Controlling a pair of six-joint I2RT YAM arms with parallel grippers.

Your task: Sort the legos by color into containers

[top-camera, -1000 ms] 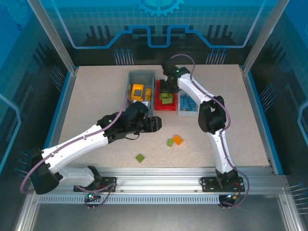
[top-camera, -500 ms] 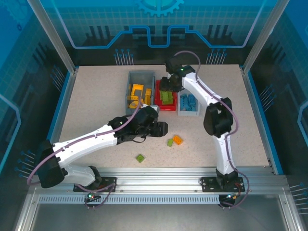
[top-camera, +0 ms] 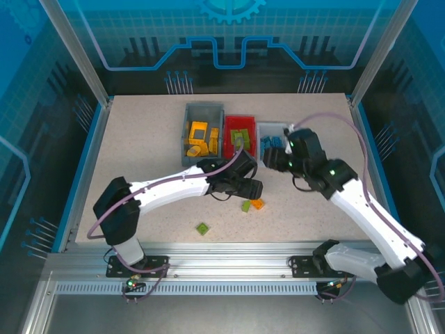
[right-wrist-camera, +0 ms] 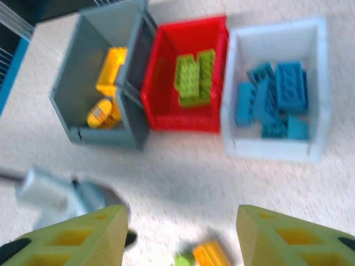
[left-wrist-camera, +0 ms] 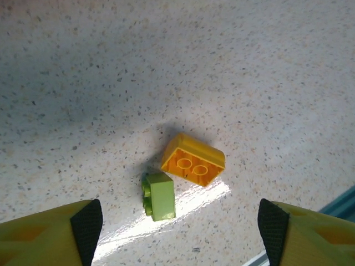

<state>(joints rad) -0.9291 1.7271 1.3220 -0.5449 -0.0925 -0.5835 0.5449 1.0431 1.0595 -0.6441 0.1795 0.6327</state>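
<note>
Left wrist | left gripper (left-wrist-camera: pixel 180 224) points down, wide over orange lego (left-wrist-camera: pixel 193 159) | right gripper (right-wrist-camera: pixel 180 221) parted, empty

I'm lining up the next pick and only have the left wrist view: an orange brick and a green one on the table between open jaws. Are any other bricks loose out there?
Observer: Yes, one more green brick lies alone on the table, nearer the arm bases than your orange brick.
Operator: Which bin takes orange?
Observer: The gray bin, leftmost of the three in the top view, holds orange and yellow bricks.
Operator: And green?
Observer: The red bin, the middle one, holds green bricks.
</note>
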